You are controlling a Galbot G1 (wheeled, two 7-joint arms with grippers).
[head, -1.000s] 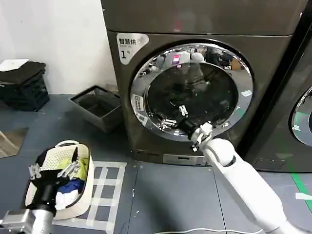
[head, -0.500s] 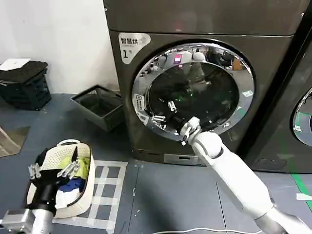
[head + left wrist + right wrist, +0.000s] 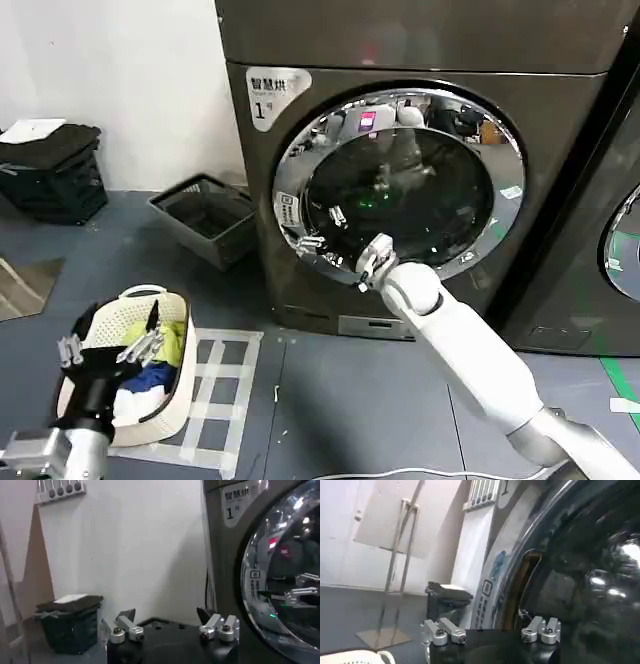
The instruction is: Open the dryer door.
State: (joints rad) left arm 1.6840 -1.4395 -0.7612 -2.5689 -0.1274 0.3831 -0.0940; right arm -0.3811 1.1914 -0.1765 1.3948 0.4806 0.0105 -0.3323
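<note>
Grey flooring runs up to a white wall [image 3: 120, 90] and a dark dryer [image 3: 420, 40] labelled with a 1, whose front is almost filled by the dryer door [image 3: 400, 190], a round porthole with a wide chrome rim and dark tinted glass. Reaching up from the lower right, the right gripper [image 3: 322, 228] sits against the door's lower-left part, its spread fingers at the rim with nothing visibly clasped between them; from the right wrist camera the rim and glass [image 3: 580, 565] loom just past those parted fingertips. Well away from the door, the left gripper [image 3: 110, 350] hangs low and idle, fingers splayed wide and empty, directly over a white laundry basket [image 3: 175, 385] of clothes on a taped floor grid [image 3: 225, 395].
</note>
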